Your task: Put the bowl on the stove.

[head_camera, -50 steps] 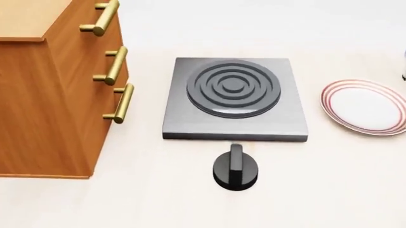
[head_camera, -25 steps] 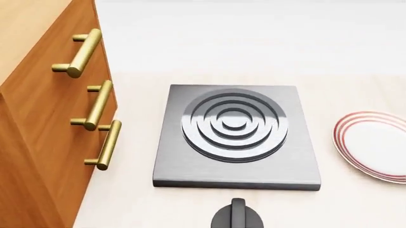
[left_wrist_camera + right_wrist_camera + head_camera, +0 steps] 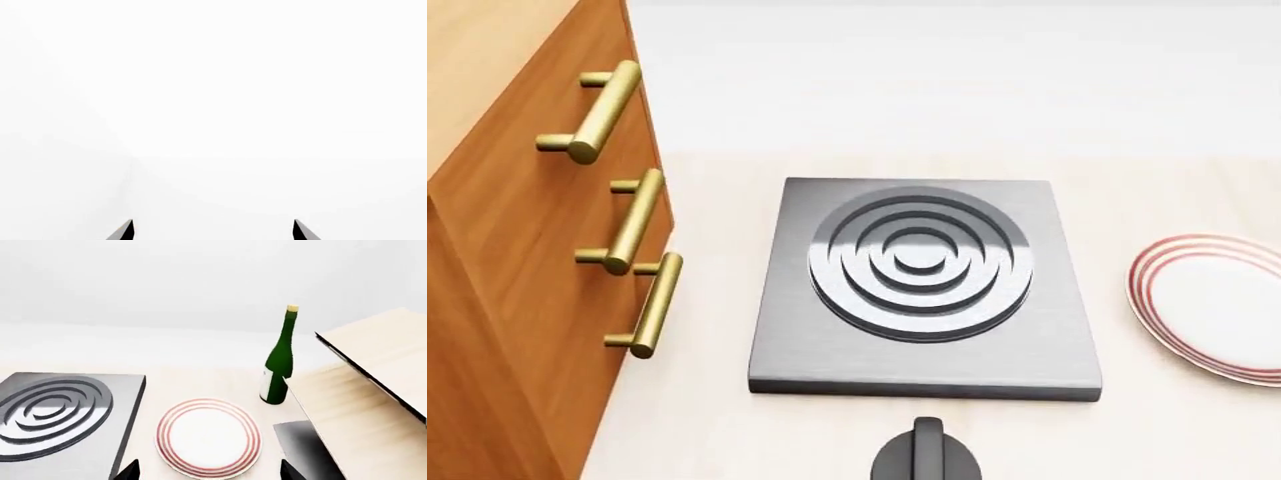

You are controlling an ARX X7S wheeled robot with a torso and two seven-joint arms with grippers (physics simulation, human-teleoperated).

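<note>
Notably, no bowl is visible; both pincers (image 3: pixel 213 230) (image 3: pixel 210 470) stand apart, empty. Risk: the right one clips the plate (image 3: pixel 208 442) at the stove's (image 3: pixel 924 285) three o'clock.

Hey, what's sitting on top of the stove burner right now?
Nothing: the stove shows its bare ringed burner. No bowl appears in any view. Under the slab is hidden.

Stove bare on the pale counter; no bowl in any view.

The stove (image 3: pixel 921 290) is a square, flat grey metal slab lying level, with one round burner of dark concentric rings raised at its middle and nothing on it. From the right gripper (image 3: pixel 210 472), whose two dark fingertips stand apart, the stove (image 3: pixel 63 415) lies ahead and off to one side, well clear of the tips.
</note>
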